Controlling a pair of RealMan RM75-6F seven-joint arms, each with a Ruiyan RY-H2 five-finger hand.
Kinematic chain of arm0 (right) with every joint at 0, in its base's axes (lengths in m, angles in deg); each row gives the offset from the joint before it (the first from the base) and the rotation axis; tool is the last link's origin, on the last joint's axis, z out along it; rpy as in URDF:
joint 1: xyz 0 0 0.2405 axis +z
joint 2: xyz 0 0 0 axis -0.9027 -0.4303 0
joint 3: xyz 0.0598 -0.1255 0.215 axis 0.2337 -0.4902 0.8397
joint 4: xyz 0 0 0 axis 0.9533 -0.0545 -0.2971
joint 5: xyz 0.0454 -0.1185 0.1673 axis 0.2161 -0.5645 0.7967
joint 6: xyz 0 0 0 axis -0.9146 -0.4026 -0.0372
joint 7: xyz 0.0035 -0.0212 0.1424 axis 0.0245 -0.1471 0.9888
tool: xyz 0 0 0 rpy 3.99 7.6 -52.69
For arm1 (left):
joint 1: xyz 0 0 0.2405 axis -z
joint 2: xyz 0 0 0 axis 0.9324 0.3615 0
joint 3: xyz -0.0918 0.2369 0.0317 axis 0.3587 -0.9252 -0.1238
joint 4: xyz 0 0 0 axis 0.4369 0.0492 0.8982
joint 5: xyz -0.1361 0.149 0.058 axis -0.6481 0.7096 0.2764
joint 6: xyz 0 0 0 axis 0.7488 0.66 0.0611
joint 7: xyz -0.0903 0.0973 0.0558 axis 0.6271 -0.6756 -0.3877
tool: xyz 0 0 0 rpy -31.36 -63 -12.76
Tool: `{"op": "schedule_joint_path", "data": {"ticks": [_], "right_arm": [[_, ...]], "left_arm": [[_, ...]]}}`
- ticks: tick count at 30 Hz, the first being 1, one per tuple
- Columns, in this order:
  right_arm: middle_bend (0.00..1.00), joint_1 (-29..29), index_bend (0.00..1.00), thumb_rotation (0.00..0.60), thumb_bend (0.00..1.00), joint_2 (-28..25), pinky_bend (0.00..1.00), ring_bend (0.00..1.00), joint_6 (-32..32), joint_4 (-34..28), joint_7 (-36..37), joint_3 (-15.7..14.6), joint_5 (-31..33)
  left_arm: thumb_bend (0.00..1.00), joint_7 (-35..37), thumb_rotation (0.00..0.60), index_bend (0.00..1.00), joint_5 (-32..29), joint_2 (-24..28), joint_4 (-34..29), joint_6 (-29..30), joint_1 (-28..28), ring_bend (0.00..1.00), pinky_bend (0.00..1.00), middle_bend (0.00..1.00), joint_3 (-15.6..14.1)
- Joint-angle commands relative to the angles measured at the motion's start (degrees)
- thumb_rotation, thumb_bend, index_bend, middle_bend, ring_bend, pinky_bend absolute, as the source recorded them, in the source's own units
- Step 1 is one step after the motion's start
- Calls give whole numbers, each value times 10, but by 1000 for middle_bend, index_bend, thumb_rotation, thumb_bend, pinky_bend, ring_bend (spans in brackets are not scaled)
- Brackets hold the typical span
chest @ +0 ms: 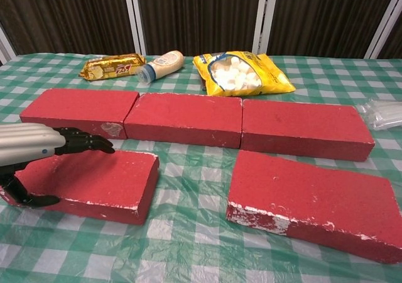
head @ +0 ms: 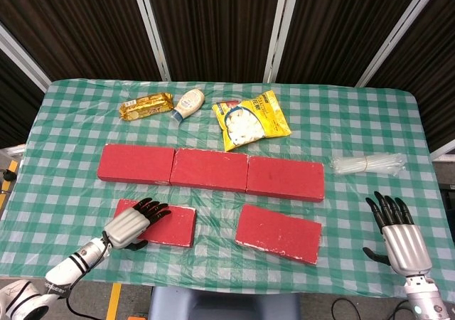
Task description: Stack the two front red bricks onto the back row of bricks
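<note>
Red front-left brick (head: 160, 222) under left hand (head: 132, 225), fingers spread over its top, thumb at near edge | right hand (head: 399, 237) spread, empty, above surface (head: 71, 121) | front-right brick (head: 278, 233) untouched

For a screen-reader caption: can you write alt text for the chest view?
The robot's left hand reaches over the front-left red brick on a green checked tablecloth. A second front red brick lies to the right, before a back row of three red bricks.
</note>
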Motion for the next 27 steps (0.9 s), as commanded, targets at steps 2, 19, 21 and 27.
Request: {"op": "schedule_joint_path", "data": {"ticks": [2,19,21,27], "right_arm": [[0,0,0,600,93,0,0,0,1,0,0,0,1],[0,2,0,600,93,1,0,0,3,-2,-5,-1,3],[0,2,0,600,93,0,0,0,3,-2,-5,-1,3],[0,2,0,600,93,0,0,0,5,-4,-7,-2,4]], "left_arm": [[336,1,600,0,-7,0,1,-8,6,0,0,0,-3],[336,-4,600,0,-30,13,-19,-26,28,0,0,0,-6],[336,8,600,0,-35,14,-20,-36,33,0,0,0,-7],[335,43,600,0,-45,21,-23,-55,49,0,0,0,-7]]}}
